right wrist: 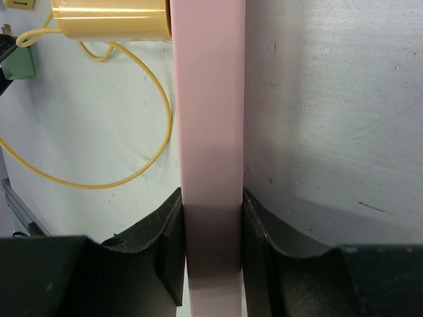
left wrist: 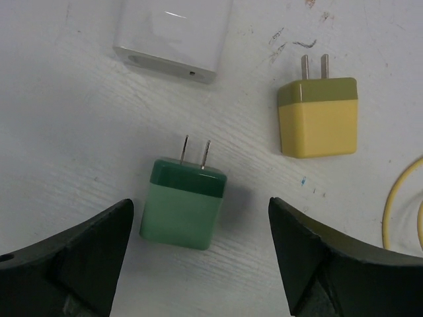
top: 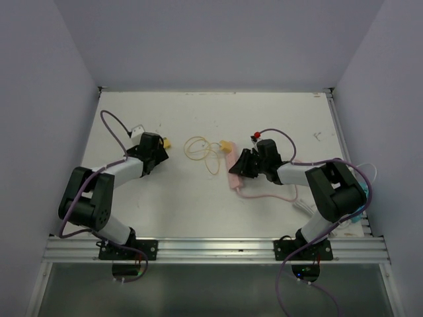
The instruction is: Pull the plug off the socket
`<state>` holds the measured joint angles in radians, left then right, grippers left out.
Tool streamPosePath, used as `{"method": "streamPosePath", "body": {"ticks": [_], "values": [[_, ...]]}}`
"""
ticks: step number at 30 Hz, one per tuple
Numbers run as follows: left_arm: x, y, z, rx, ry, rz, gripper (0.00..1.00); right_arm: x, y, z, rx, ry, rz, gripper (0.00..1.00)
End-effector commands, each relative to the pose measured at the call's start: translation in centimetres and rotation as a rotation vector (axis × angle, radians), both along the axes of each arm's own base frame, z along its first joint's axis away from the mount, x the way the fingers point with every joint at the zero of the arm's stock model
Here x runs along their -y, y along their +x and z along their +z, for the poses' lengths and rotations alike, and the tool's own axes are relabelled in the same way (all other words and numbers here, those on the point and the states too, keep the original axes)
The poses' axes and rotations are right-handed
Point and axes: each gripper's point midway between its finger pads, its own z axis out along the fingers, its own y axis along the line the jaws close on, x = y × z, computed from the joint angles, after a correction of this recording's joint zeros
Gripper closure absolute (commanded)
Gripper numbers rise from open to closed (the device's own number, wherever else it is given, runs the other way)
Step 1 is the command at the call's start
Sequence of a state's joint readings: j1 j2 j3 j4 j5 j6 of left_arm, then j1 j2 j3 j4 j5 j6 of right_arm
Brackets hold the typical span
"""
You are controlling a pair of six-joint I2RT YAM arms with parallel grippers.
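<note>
- The green plug (left wrist: 184, 203) lies flat on the table (left wrist: 79, 145) in the lower centre of my left wrist view. Both of its prongs are bare and point to the top of the frame, so I judge it to be free of any socket.
- My left tool (top: 157, 149) is spread wide, one finger on each side of that plug and neither touching it. This reads as a let-go position, not a grip.
- My right tool (right wrist: 211, 251) is clamped across the pink power strip (right wrist: 210, 99) at the bottom centre of its view. I judge the clamp is there to keep the strip from sliding when a plug is pulled.
- A gold plug (right wrist: 109, 18) sits against the strip's left side at the top of that frame and appears to be seated in it. Its yellow cable (right wrist: 149, 86) loops away to the left.
- A yellow plug (left wrist: 318, 117) lies loose at the upper right of my left wrist view, and a white adapter (left wrist: 173, 36) sits at the top edge.
- I can read no brand, label or writing on any of them.
</note>
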<state>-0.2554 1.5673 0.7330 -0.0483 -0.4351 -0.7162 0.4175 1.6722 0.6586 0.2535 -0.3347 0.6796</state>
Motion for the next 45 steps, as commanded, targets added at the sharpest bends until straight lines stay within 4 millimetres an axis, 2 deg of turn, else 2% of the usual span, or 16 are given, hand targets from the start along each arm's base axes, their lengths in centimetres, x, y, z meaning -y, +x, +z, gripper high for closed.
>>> {"method": "streamPosePath", "body": {"ticks": [1, 4, 5, 8, 12, 16, 22, 23, 28, 30, 31, 33, 36, 37, 44, 45], "values": [[0.5, 0.0, 2.1, 0.051, -0.052, -0.016, 0.12, 7.4, -8.7, -8.3, -0.361, -0.330, -0.060, 1.00], [1.6, -0.2, 3.7, 0.069, -0.096, -0.067, 0.01, 7.3, -9.3, -8.3, -0.389, -0.325, -0.063, 1.00], [1.9, -0.3, 4.2, 0.061, -0.097, -0.095, 0.01, 7.3, -9.5, -8.3, -0.398, -0.324, -0.063, 1.00], [3.2, -0.6, 5.9, 0.058, -0.130, -0.184, 0.01, 7.3, -9.9, -8.4, -0.414, -0.329, -0.059, 0.89], [5.2, -1.2, 8.2, 0.083, -0.206, -0.294, 0.00, 7.3, -10.0, -8.3, -0.403, -0.337, -0.055, 0.90], [9.5, -1.9, 10.7, 0.114, -0.395, -0.458, 0.00, 7.1, -9.9, -8.1, -0.387, -0.363, -0.039, 0.99], [14.2, -2.2, 12.4, 0.133, -0.531, -0.568, 0.01, 6.6, -10.0, -8.0, -0.369, -0.364, -0.007, 1.00], [15.3, -2.2, 12.5, 0.133, -0.537, -0.592, 0.01, 6.4, -9.9, -7.9, -0.362, -0.362, 0.000, 1.00], [18.0, -1.0, 13.1, 0.131, -0.554, -0.629, 0.02, 6.0, -10.1, -8.1, -0.361, -0.360, 0.029, 1.00], [19.1, 0.3, 13.6, 0.139, -0.559, -0.638, 0.04, 5.8, -10.1, -8.2, -0.359, -0.354, 0.038, 1.00], [19.7, 1.2, 14.7, 0.162, -0.562, -0.649, 0.05, 5.7, -10.1, -8.2, -0.361, -0.351, 0.038, 1.00], [20.7, 2.3, 14.0, 0.137, -0.560, -0.656, 0.06, 5.6, -10.1, -8.3, -0.361, -0.348, 0.045, 1.00], [22.3, 3.9, 14.3, 0.137, -0.565, -0.676, 0.07, 5.4, -10.1, -8.4, -0.363, -0.342, 0.053, 1.00], [22.8, 4.6, 15.1, 0.157, -0.564, -0.683, 0.09, 5.5, -10.1, -8.5, -0.365, -0.342, 0.052, 1.00], [25.6, 6.3, 11.4, 0.070, -0.579, -0.704, 0.17, 5.2, -10.3, -8.9, -0.376, -0.336, 0.063, 1.00], [25.9, 6.3, 11.0, 0.062, -0.591, -0.708, 0.22, 5.2, -10.2, -8.9, -0.377, -0.335, 0.063, 1.00]]}}
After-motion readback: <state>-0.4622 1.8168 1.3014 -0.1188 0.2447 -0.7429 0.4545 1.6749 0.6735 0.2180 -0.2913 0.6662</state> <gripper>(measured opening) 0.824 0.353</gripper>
